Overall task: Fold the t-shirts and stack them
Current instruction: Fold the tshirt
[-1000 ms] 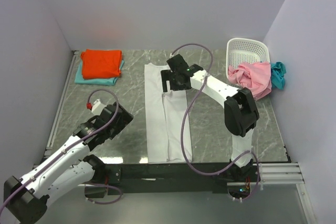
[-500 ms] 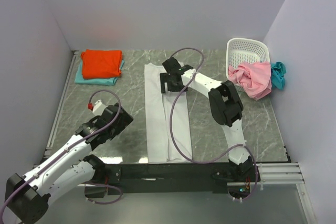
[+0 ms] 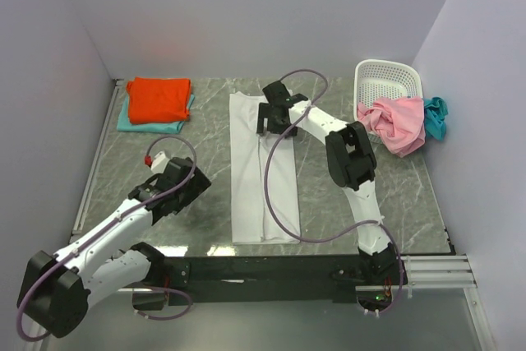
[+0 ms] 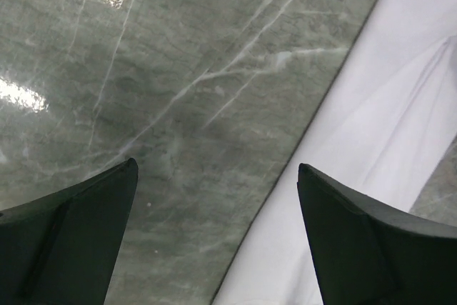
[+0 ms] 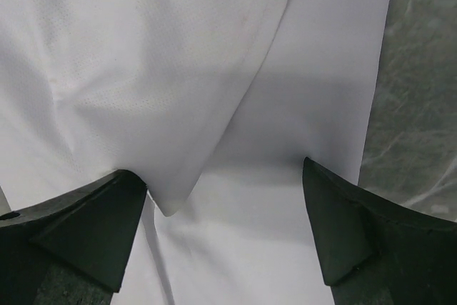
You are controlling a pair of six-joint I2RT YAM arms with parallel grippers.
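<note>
A large white t-shirt (image 3: 263,172) lies as a long folded strip down the middle of the table. My right gripper (image 3: 273,123) hangs open over its far end; in the right wrist view (image 5: 225,198) the cloth (image 5: 300,91) fills the space between the fingers, and a folded flap corner lies by the left finger. My left gripper (image 3: 189,180) is open and empty over bare table, just left of the shirt's edge (image 4: 385,105). A folded orange-red shirt (image 3: 159,98) sits on a pale aqua one (image 3: 136,124) at the far left.
A white perforated basket (image 3: 386,80) stands at the far right. A crumpled pink shirt (image 3: 396,123) spills from it, with a teal-blue shirt (image 3: 436,117) beside it. Walls close in the back and both sides.
My right gripper has shifted along the far part of the white shirt and stands a little farther back. My left gripper has come down slightly.
</note>
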